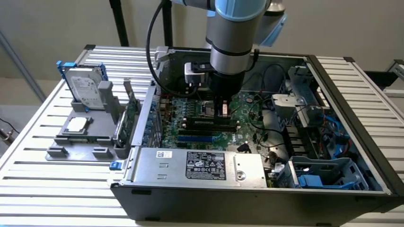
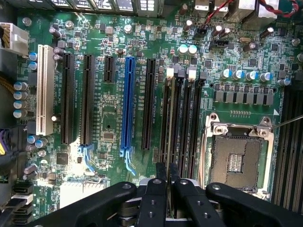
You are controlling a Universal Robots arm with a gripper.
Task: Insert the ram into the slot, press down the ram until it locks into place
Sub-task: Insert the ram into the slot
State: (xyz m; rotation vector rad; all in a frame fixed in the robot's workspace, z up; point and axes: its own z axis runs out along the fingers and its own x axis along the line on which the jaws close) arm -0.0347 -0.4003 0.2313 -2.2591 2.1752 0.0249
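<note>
My gripper reaches down over the green motherboard inside the open computer case. Its two black fingers stand close together, shut on the ram. The ram shows edge-on as a thin strip running along one of the parallel black memory slots. That slot's white end clip sits at its far end. In the exterior view the gripper hangs over the ram, which lies in line with the black slots. I cannot tell how deep the ram sits.
The silver CPU socket lies just beside the memory slots, and a blue slot on their other side. A power supply fills the case front, with a drive cage and cables at the exterior view's right. A hard drive stands outside.
</note>
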